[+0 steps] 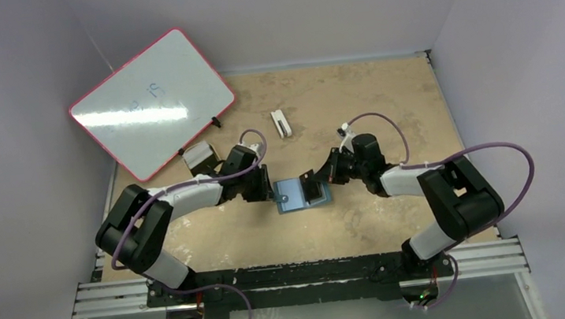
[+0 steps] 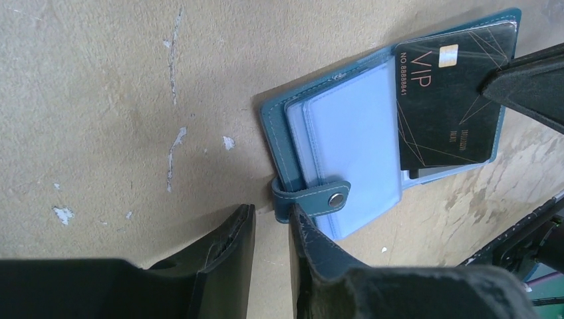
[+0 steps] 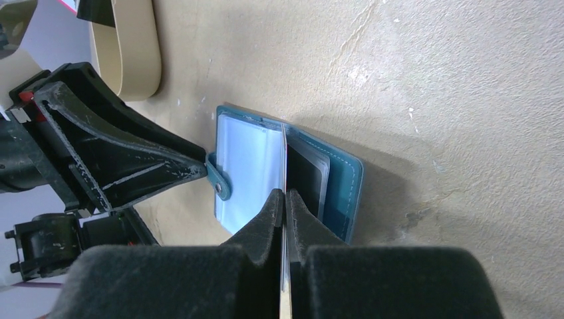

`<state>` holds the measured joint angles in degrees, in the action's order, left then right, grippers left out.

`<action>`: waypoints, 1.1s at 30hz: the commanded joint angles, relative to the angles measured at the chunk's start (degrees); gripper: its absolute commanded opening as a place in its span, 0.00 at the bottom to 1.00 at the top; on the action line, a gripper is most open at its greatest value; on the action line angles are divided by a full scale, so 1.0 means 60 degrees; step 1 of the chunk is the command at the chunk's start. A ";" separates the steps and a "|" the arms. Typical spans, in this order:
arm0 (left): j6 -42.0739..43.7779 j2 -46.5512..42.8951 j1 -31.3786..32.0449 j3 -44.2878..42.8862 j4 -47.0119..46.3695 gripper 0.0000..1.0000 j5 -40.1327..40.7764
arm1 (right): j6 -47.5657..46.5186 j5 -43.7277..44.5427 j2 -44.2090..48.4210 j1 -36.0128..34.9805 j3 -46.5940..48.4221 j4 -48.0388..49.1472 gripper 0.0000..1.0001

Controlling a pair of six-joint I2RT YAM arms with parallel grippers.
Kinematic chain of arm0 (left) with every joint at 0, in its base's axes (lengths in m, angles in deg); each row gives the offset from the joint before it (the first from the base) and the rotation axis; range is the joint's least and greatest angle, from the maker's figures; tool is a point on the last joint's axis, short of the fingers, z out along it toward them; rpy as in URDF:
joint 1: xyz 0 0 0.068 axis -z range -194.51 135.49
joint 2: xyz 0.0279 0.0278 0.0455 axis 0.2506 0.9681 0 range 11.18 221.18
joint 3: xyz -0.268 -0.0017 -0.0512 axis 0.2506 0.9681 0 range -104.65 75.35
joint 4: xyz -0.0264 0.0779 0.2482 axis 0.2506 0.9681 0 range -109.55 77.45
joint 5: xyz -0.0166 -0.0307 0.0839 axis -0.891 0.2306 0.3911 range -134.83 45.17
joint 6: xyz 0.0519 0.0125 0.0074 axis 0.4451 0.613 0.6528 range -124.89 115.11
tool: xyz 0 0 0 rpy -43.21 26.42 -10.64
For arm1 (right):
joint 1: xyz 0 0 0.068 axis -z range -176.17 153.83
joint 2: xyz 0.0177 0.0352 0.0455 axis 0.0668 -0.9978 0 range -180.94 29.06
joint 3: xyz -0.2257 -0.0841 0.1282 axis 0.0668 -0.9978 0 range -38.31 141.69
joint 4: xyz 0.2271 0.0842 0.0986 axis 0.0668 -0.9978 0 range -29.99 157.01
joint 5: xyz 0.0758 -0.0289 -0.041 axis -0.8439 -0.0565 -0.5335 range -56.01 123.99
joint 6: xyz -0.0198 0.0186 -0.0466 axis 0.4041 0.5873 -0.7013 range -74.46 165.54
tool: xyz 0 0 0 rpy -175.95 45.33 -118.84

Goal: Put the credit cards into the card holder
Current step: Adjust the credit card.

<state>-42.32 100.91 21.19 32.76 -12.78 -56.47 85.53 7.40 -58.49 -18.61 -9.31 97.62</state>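
Whiteboard (image 1: 150, 102) writing unreadable; tan tray (image 3: 136, 53) cut by top edge; credit card (image 2: 445, 106) corner hidden behind right pincer (image 3: 284, 197).

You have bare table (image 1: 384, 101) beyond the card holder (image 1: 292, 195). The left gripper (image 1: 273, 194) and right gripper (image 1: 315, 181) block its two sides; the white block (image 1: 282, 122) stands well apart.

The scuffed tan table (image 1: 384, 101) carries an open teal card holder (image 1: 289, 196) at centre, a white block (image 1: 281, 123) behind it, and a tan tray (image 3: 136, 53) and red-framed whiteboard (image 1: 150, 102) far left.
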 commanded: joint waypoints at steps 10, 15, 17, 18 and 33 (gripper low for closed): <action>-0.0210 0.0163 0.0113 0.0138 -0.0645 0.20 -0.0166 | 0.0403 -0.0729 -0.0457 0.0019 -0.0512 0.1365 0.00; -0.0390 0.0063 0.0128 0.0325 -0.0837 0.20 -0.0218 | 0.0526 -0.0909 -0.0392 0.0020 -0.0605 0.1498 0.00; -0.0591 0.0010 0.0129 0.0446 -0.1080 0.21 -0.0400 | 0.0592 -0.1037 -0.0238 0.0021 -0.0643 0.1556 0.00; -0.0700 -0.0029 0.0129 0.0522 -0.1319 0.23 -0.0511 | 0.0611 -0.1027 -0.0111 0.0023 -0.0679 0.1524 0.00; -0.1214 -0.0673 0.0139 0.1179 -0.2081 0.41 -0.0465 | 0.0693 -0.0951 -0.0041 0.0032 -0.0898 0.1916 0.00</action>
<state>-47.94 96.70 21.65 38.33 -21.18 -58.37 88.87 3.38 -57.42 -18.28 -14.12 104.65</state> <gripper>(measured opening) 0.419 0.007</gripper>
